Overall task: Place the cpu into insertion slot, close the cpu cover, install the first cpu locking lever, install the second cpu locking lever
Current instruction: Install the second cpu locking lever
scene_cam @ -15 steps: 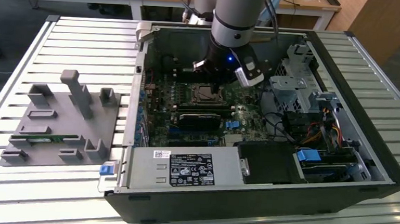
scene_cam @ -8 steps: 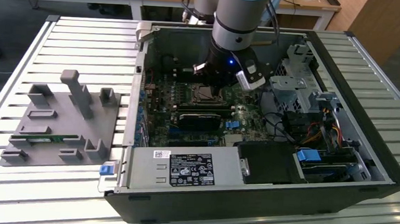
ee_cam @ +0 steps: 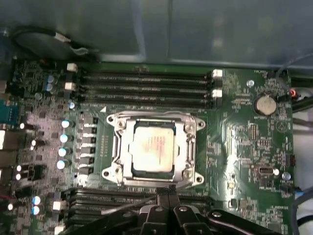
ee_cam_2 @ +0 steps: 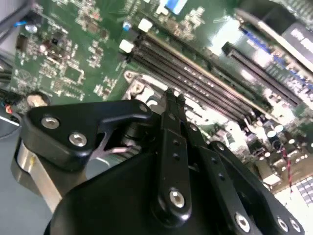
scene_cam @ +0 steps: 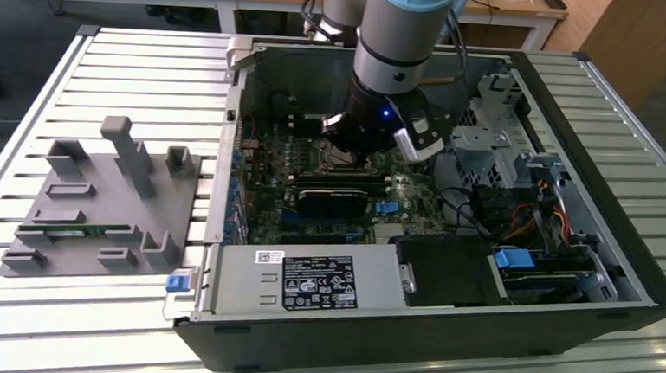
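Note:
The cpu (ee_cam: 152, 148), a pale silvery square, lies flat in the insertion slot (ee_cam: 117, 147) on the green board. The cpu cover (ee_cam: 190, 147), a silvery metal frame, lies down around it with the chip showing through its window. My gripper (ee_cam: 168, 192) is shut with nothing between its fingertips and hovers just off one edge of the slot's frame. In the second wrist view its fingers (ee_cam_2: 168, 122) meet in a thin point above the frame's corner. In the exterior view the gripper (scene_cam: 355, 153) reaches down inside the open case over the slot (scene_cam: 337, 161).
Long black memory slots (ee_cam: 146, 84) run along both sides of the socket. A coin battery (ee_cam: 265, 104) sits on the board. A black block (scene_cam: 338, 197), the power supply (scene_cam: 303, 284) and a drive cage (scene_cam: 492, 144) crowd the case. A grey fixture (scene_cam: 100, 207) lies on the exterior view's left.

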{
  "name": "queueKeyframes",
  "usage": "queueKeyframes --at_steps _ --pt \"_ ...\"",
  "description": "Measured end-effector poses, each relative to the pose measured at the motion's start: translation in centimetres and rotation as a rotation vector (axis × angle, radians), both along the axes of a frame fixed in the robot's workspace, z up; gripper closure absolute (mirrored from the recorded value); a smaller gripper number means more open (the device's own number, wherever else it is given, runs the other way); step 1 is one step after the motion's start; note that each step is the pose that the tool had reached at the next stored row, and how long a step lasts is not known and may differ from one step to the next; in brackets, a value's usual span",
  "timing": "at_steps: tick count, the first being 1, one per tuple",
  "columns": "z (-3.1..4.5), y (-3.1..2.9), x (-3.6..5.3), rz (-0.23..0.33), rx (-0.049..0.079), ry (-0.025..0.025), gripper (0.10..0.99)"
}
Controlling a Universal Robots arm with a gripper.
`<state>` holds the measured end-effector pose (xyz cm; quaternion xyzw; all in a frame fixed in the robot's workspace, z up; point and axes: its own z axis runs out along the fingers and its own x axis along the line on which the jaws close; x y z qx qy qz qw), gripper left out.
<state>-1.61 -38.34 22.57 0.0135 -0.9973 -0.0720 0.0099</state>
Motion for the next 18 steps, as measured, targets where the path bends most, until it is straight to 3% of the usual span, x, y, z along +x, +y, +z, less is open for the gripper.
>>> queueKeyframes --at_steps 9,12,18 --pt "-0.21 -0.29 -2.65 0.000 0.007 0.0000 0.980" --pt "-0.25 -0.53 -2.98 0.000 0.009 0.0000 0.980" --pt "-0.31 -0.94 -3.26 -0.004 0.048 0.0008 0.980"
